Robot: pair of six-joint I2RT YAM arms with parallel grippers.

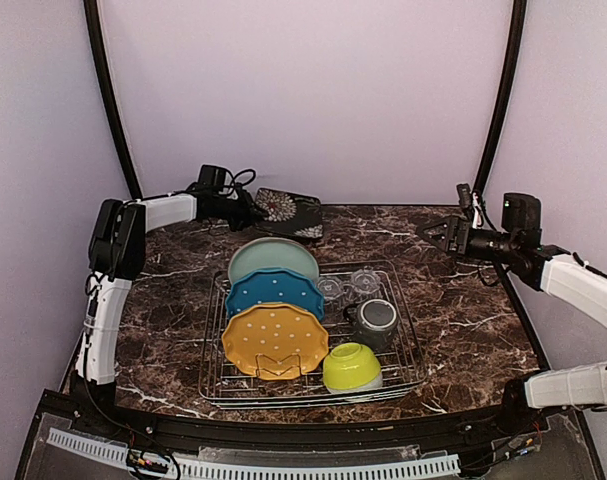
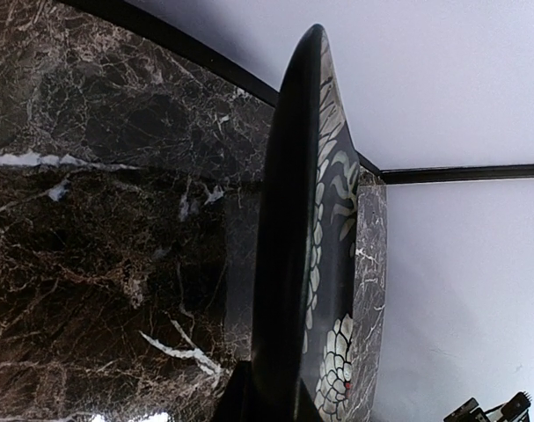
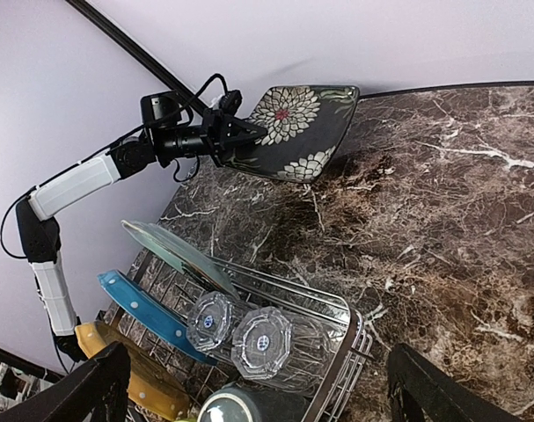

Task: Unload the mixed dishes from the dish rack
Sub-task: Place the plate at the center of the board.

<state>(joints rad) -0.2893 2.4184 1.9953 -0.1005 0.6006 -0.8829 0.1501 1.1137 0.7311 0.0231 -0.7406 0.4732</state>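
Fingers [image 3: 245,134] of the left gripper [image 1: 251,213] are clenched on the rim of the black floral plate [image 1: 288,210]. I see that plate at upper centre of the overhead view, out of the dish rack [image 1: 211,372] and just above it in the frame. From the left wrist camera it runs edge-on up the middle of the picture, its flowered face turned to the right. I cannot tell whether its far edge touches the table [image 1: 463,310].

Lower centre of the overhead view, the rack sits on the marble with the other dishes in it. On its left side three plates stand on edge in a row: the pale teal plate [image 1: 273,258] uppermost, the dotted blue plate [image 1: 273,292] below it, and the yellow plate [image 1: 273,340] lowest. On the right side, two glasses [image 1: 330,288] lie close together near the upper rim. The dark grey mug [image 1: 375,320] is just below them, and the lime-green bowl [image 1: 351,366] sits upside down at the lower right corner.

At the right of the frame my right gripper [image 1: 435,231] hangs over bare marble, well apart from the rack. Its fingers [image 3: 91,391] are spread wide with nothing between them.
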